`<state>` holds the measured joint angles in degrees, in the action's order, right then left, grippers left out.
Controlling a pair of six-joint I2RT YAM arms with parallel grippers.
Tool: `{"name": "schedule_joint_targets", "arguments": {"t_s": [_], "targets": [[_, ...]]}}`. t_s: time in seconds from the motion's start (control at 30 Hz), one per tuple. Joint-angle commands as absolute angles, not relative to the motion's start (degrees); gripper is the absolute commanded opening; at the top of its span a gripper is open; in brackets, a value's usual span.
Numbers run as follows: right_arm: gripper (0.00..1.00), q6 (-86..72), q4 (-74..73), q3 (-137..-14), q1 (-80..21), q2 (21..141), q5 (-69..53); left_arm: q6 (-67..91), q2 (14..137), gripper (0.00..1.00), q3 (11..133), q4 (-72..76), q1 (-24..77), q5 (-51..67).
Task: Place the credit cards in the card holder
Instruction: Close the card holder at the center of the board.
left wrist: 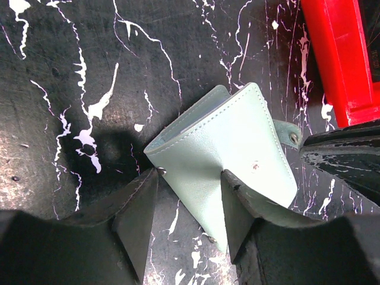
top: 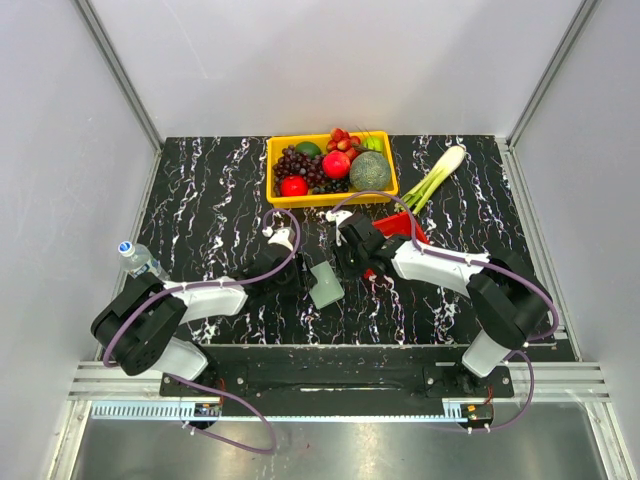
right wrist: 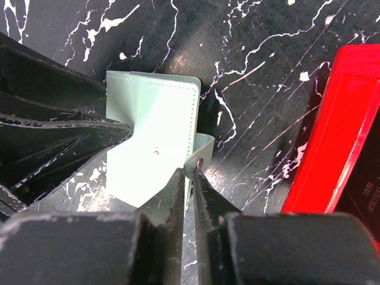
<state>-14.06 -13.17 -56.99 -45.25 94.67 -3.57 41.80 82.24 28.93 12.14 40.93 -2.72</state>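
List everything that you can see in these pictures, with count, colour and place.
card holder: one, pale green, table centre
basket: one, red, right of the card holder
bin: one, yellow, far centre
fruit: several, mixed colours, in the bin
leek: one, green and white, right of the bin
bottle: one, clear, left side
table: one, black with white veins
left claw: one, black, part open over the card holder
right claw: one, black, pinching its snap tab

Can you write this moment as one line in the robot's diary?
left fingers: part open over card holder | right fingers: closed on its snap tab | state: folded, on table | cards: not seen
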Motion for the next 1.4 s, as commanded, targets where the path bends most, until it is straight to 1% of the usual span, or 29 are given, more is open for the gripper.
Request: {"name": "schedule_joint_targets", "arguments": {"t_s": [0.0, 0.2, 0.23, 0.27, 0.33, 0.43, 0.57, 0.8, 1.07, 1.17, 1.3, 1.37], "targets": [[0.12, -13.36, -12.66, -59.50, -45.79, 94.39, -1.41, 40.87, 83.06, 0.51, 30.41, 11.42, 41.22, -1.85], [0.03, -13.45, -12.66, -59.42, -45.88, 95.27, -0.97, 40.78, 82.88, 0.50, 30.41, 11.78, 41.22, -1.50], [0.03, -13.45, -12.66, -59.33, -45.88, 95.19, -0.71, 40.78, 82.88, 0.50, 30.32, 11.86, 41.22, -1.49], [0.07, -13.53, -12.57, -59.24, -45.88, 95.19, -0.44, 40.78, 82.88, 0.50, 30.24, 11.87, 41.22, -1.41], [0.22, -13.97, -12.57, -59.24, -45.88, 94.84, -0.26, 40.78, 82.88, 0.50, 30.23, 12.04, 41.22, -1.41], [0.33, -13.71, -12.66, -59.33, -45.79, 94.40, -0.26, 40.78, 82.79, 0.50, 30.15, 12.04, 41.13, -1.41], [0.35, -13.62, -12.92, -59.76, -45.88, 94.74, 1.40, 40.78, 82.62, 0.50, 30.32, 11.95, 41.22, -1.32], [0.35, -13.36, -14.50, -60.56, -45.88, 95.89, 4.65, 40.78, 82.35, 0.50, 30.15, 11.95, 41.22, -1.32], [0.35, -12.92, -15.12, -61.26, -45.79, 96.42, 2.90, 40.78, 82.27, 0.50, 30.15, 11.95, 41.22, -1.32], [0.32, -12.92, -15.20, -61.43, -45.97, 96.50, 3.08, 40.78, 82.18, 0.49, 30.15, 11.95, 41.22, -1.32], [0.21, -12.92, -15.12, -61.17, -45.97, 95.89, 3.25, 40.78, 82.00, 0.49, 30.06, 11.87, 41.22, -1.49], [0.20, -12.92, -14.85, -60.91, -45.88, 95.36, 2.99, 40.87, 82.09, 0.49, 30.06, 12.04, 41.22, -1.49]]}}
